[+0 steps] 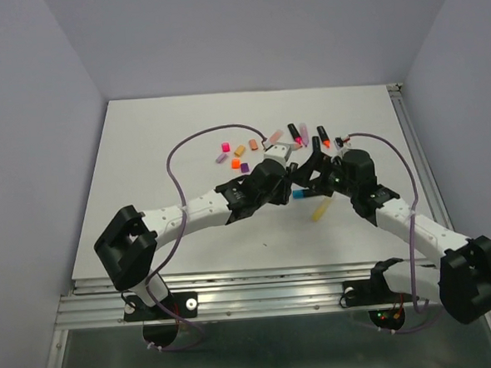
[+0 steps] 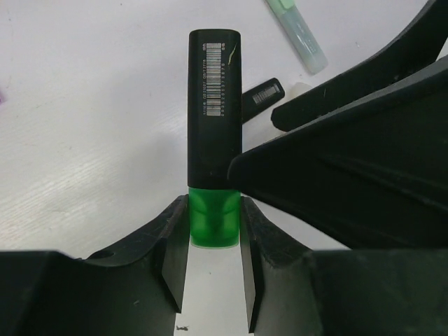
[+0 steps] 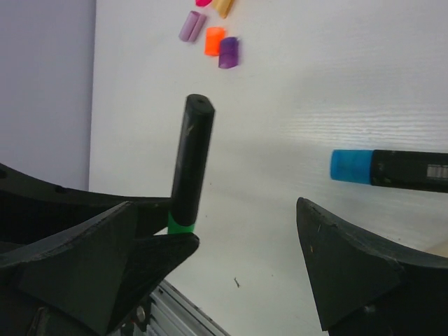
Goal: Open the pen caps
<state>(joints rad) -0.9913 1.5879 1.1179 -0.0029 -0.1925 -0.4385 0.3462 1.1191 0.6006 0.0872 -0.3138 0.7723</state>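
My left gripper point(image 2: 215, 213) is shut on the green cap point(image 2: 214, 224) of a black-barrelled pen point(image 2: 215, 105), which sticks straight out from the jaws above the table. In the right wrist view the same pen point(image 3: 191, 161) and its green cap point(image 3: 180, 224) stand at the tip of my right gripper's left finger point(image 3: 140, 259). The right gripper point(image 3: 248, 224) is wide open and holds nothing. Its finger point(image 2: 336, 161) reaches the barrel from the right in the left wrist view. In the top view both grippers, left point(image 1: 288, 175) and right point(image 1: 311, 167), meet mid-table.
A black pen with a blue cap point(image 3: 350, 166) lies just below the right gripper. A pastel yellow pen point(image 1: 320, 210) lies nearer. Several loose caps point(image 1: 236, 163) lie to the left, and several pens point(image 1: 293, 133) lie behind. A mint pen point(image 2: 301, 35) lies beyond the held pen.
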